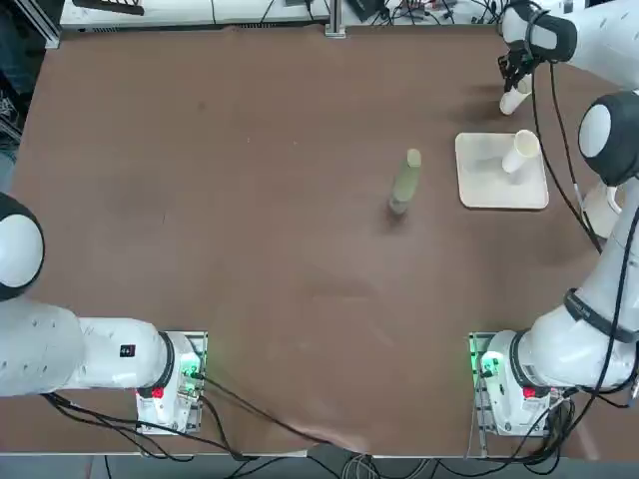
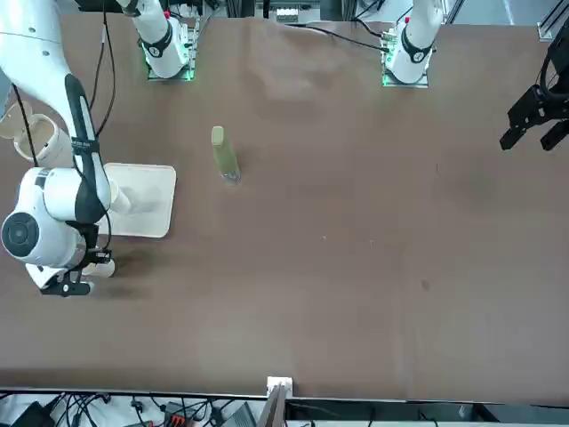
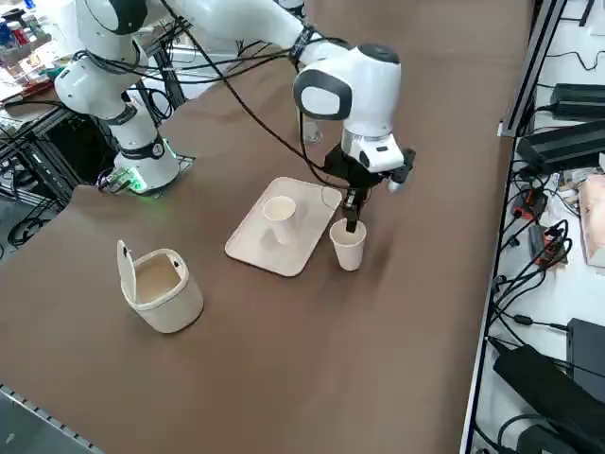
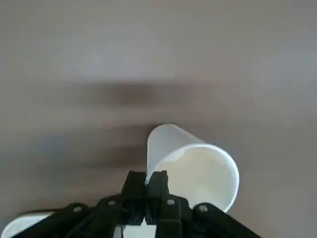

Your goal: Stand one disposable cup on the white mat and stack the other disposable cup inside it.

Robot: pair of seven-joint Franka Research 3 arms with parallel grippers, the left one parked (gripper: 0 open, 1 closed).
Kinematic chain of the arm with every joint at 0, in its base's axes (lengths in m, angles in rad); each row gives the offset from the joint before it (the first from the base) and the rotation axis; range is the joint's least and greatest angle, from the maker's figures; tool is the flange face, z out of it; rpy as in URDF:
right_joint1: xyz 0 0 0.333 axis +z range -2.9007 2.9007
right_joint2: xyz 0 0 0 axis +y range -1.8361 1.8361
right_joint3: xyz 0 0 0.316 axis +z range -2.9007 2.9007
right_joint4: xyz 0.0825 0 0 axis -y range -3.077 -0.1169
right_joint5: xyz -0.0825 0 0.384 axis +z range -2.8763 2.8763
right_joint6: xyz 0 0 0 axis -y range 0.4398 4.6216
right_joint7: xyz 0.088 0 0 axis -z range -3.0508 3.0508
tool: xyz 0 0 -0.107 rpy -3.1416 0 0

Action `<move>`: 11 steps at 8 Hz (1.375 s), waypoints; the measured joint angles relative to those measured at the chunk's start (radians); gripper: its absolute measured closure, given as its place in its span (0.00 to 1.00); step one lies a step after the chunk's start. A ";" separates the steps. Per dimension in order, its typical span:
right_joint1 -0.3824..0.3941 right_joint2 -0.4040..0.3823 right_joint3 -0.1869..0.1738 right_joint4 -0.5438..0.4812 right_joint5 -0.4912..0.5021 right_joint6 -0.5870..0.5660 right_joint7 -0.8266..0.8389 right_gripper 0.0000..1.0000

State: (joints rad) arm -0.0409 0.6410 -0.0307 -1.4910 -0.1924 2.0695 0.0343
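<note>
Right gripper (image 4: pixel 146 196) pinched on rim of plain white cup (image 4: pixel 198 166), beside white mat (image 1: pixel 499 180).

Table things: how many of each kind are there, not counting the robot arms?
Disposable cups: 2, one on the white mat, one beside it, pinched at the rim by the right gripper
White mat: 1
Round white container with its lid up: 1
Yellow-green bottle: 1
Total: 5

Even overhead light; wrist view background blurred.
</note>
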 joint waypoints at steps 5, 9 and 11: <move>0.004 -0.207 0.008 -0.029 0.011 -0.304 0.000 0.98; 0.006 -0.387 0.014 -0.248 0.038 -0.314 0.000 0.98; 0.006 -0.437 0.014 -0.336 0.038 -0.305 0.000 0.98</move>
State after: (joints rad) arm -0.0344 0.2036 -0.0170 -1.8275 -0.1540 1.7649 0.0343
